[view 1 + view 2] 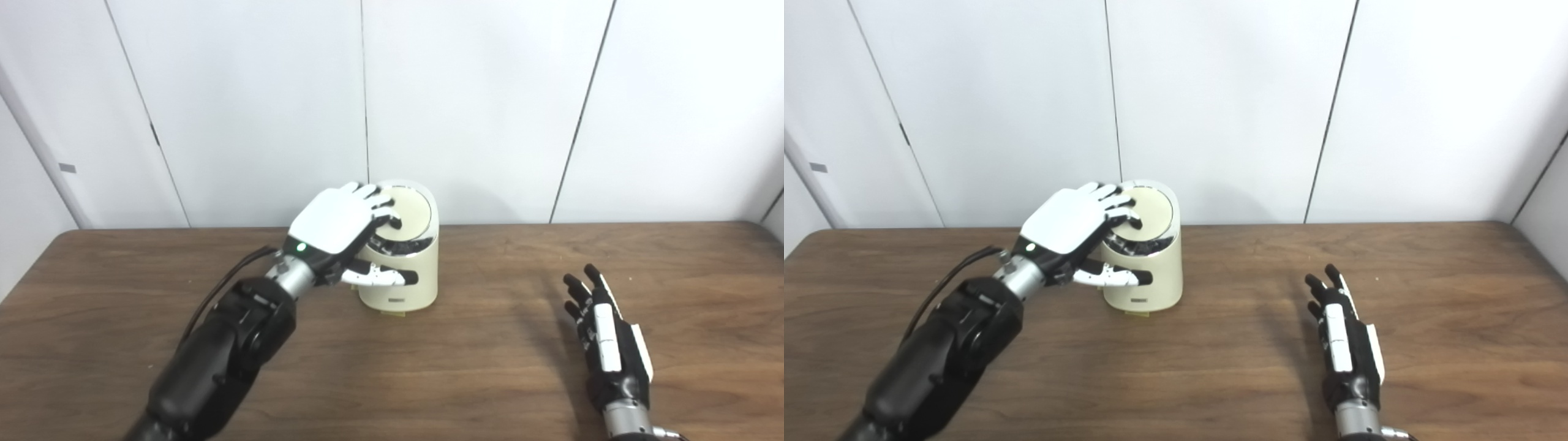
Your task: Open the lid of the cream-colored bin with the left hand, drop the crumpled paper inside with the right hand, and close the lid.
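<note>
bin: the cream-colored bin stands upright toward the back of the tabletop, a little left of middle, close to the white wall.
lid: the round lid sits on top — a glossy dark band shows at its near edge, and it looks fully down.
left robot hand: the left robot hand lies over the lid's left side, fingers spread and resting on it, thumb against the bin's front wall; pressing on it, not clamped around anything.
right robot hand: the right robot hand is low over the wood, well apart from the bin, fingers straight and apart, holding nothing.
paper: no crumpled paper in sight; likely already inside.
handling: a light, stiff plastic shell, smooth and likely slippery — it could tip or skid under a sideways shove.
where to hold: i'd press straight down on the lid's top, thumb steadying the front wall.
</note>
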You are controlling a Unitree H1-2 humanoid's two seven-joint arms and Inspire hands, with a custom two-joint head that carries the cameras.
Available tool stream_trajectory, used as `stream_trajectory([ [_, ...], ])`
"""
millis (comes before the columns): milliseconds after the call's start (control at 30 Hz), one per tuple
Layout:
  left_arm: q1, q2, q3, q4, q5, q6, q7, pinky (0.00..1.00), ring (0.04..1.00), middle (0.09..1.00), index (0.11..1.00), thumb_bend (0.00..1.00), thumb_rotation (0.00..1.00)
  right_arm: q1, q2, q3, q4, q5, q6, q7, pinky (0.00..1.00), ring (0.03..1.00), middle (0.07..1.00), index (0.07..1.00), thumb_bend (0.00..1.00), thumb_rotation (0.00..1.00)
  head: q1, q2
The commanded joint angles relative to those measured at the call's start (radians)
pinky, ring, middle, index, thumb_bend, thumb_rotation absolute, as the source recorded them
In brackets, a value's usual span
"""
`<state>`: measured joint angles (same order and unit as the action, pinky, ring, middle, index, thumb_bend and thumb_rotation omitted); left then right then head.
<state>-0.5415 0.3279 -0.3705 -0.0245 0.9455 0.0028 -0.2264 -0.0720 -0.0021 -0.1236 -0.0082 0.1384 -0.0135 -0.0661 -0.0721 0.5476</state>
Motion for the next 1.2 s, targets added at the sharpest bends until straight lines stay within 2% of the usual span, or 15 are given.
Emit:
stream_trajectory([
  [0, -0.026, -0.032, 0.041, -0.052, -0.051, 0.028, 0.020, 0.78, 0.861, 0.856, 0.812, 0.65, 0.75, -0.001, 0.029, 0.005, -0.008, 0.012, -0.022, 0.002, 0.92, 0.933, 0.859, 0.938, 0.60, 0.84, -0.001, 0.000],
  [133, -0.017, -0.096, 0.150, -0.093, -0.192, 0.072, 0.027, 0.74, 0.842, 0.853, 0.851, 0.61, 0.70, -0.002, 0.030, 0.008, -0.014, 0.013, -0.017, 0.001, 0.91, 0.931, 0.857, 0.937, 0.60, 0.84, -0.002, -0.001],
  [267, -0.018, -0.136, 0.230, -0.109, -0.314, 0.129, 0.015, 0.79, 0.876, 0.872, 0.894, 0.59, 0.72, -0.004, 0.029, 0.006, -0.014, 0.021, -0.014, 0.004, 0.92, 0.935, 0.861, 0.939, 0.61, 0.83, 0.000, 0.000],
  [367, -0.008, -0.165, 0.300, -0.115, -0.451, 0.162, 0.010, 0.81, 0.878, 0.879, 0.943, 0.58, 0.72, -0.004, 0.025, 0.007, -0.012, 0.018, -0.016, 0.005, 0.92, 0.935, 0.862, 0.941, 0.60, 0.83, 0.002, 0.001],
  [433, 0.006, -0.182, 0.343, -0.115, -0.533, 0.174, 0.022, 0.83, 0.885, 0.886, 0.969, 0.56, 0.70, -0.003, 0.021, 0.008, -0.013, 0.015, -0.016, 0.007, 0.92, 0.934, 0.863, 0.942, 0.60, 0.83, 0.004, 0.003],
  [500, 0.026, -0.202, 0.386, -0.120, -0.592, 0.195, 0.042, 0.90, 0.904, 0.896, 0.986, 0.57, 0.72, -0.002, 0.021, 0.008, -0.019, 0.015, -0.011, 0.007, 0.91, 0.931, 0.864, 0.939, 0.60, 0.83, 0.005, 0.005],
  [667, 0.106, -0.224, 0.472, -0.147, -0.732, 0.195, 0.085, 0.93, 0.912, 0.911, 1.000, 0.56, 0.72, 0.000, 0.016, 0.008, -0.030, 0.022, 0.004, 0.012, 0.91, 0.929, 0.864, 0.933, 0.60, 0.81, 0.010, 0.010],
  [767, 0.161, -0.230, 0.498, -0.178, -0.766, 0.217, 0.112, 0.93, 0.900, 0.910, 0.996, 0.56, 0.74, 0.003, 0.012, 0.011, -0.041, 0.021, 0.010, 0.015, 0.91, 0.926, 0.864, 0.928, 0.60, 0.81, 0.014, 0.014],
  [900, 0.252, -0.223, 0.523, -0.202, -0.828, 0.215, 0.123, 0.94, 0.912, 0.907, 0.978, 0.53, 0.76, 0.004, 0.006, 0.014, -0.047, 0.016, 0.016, 0.015, 0.92, 0.928, 0.866, 0.922, 0.59, 0.80, 0.021, 0.017],
  [967, 0.287, -0.218, 0.526, -0.206, -0.847, 0.210, 0.126, 0.95, 0.919, 0.916, 0.976, 0.49, 0.76, 0.003, 0.001, 0.013, -0.045, 0.017, 0.016, 0.018, 0.92, 0.929, 0.864, 0.921, 0.59, 0.81, 0.027, 0.018],
  [1100, 0.357, -0.208, 0.525, -0.226, -0.854, 0.228, 0.131, 0.93, 0.935, 0.927, 0.976, 0.49, 0.80, 0.002, -0.005, 0.010, -0.046, 0.016, 0.011, 0.020, 0.91, 0.929, 0.863, 0.919, 0.60, 0.82, 0.029, 0.022],
  [1167, 0.384, -0.212, 0.533, -0.224, -0.879, 0.224, 0.131, 0.96, 0.956, 0.942, 0.986, 0.47, 0.82, 0.000, -0.011, 0.009, -0.039, 0.018, 0.003, 0.028, 0.92, 0.934, 0.870, 0.925, 0.61, 0.83, 0.032, 0.026],
])
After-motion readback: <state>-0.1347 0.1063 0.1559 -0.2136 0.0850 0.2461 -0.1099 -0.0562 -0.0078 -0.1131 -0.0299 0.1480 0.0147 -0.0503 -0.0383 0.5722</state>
